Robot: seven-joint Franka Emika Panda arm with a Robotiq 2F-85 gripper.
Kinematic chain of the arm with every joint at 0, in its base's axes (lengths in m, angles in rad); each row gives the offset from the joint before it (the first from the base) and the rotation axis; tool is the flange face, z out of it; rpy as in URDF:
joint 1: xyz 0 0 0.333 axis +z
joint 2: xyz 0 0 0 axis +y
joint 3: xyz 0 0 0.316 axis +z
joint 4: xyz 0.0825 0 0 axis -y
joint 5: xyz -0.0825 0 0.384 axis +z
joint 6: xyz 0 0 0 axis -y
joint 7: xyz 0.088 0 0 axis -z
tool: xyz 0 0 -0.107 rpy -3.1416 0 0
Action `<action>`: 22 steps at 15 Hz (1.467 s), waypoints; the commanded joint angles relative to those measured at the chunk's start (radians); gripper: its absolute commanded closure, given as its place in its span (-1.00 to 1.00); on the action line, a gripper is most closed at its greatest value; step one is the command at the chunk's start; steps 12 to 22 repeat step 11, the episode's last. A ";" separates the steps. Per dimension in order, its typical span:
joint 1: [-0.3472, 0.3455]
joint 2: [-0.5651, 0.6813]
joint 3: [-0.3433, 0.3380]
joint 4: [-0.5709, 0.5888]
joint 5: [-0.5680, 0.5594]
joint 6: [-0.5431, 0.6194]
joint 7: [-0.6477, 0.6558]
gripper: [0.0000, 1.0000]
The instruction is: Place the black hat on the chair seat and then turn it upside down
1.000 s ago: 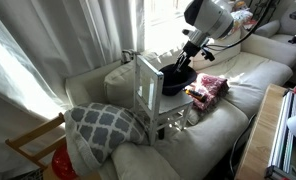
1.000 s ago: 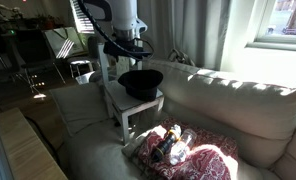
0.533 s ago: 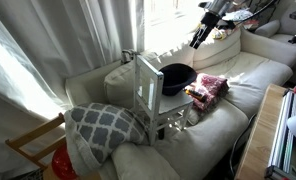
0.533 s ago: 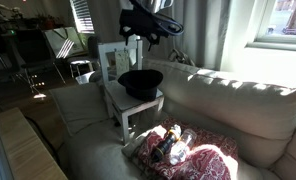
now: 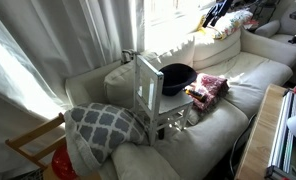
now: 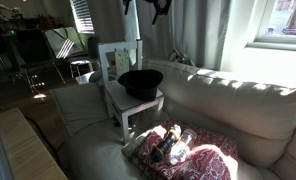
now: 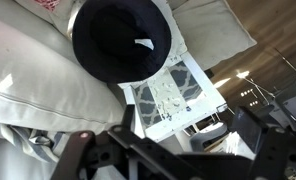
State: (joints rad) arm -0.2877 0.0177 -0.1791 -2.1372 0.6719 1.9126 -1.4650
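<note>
The black hat (image 5: 178,77) lies on the chair seat (image 5: 174,99) of a small white chair standing on the cream sofa. It also shows in the other exterior view (image 6: 140,82), on the seat (image 6: 138,103). In the wrist view the hat (image 7: 121,38) shows its hollow inside and a white label, so its opening faces up. My gripper (image 5: 216,12) is high above and away from the hat, at the top edge in both exterior views (image 6: 156,8). Its fingers (image 7: 168,150) are spread and hold nothing.
The chair's framed back (image 7: 173,95) stands beside the hat. A pink patterned cloth with small items (image 5: 208,88) lies on the sofa next to the chair. A grey patterned pillow (image 5: 103,125) leans behind the chair. Curtains hang behind the sofa.
My gripper has risen from just above the hat up to the top of the views. The hat has stayed on the seat.
</note>
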 commanded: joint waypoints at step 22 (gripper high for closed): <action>0.021 -0.057 -0.044 -0.005 -0.009 0.034 0.064 -1.00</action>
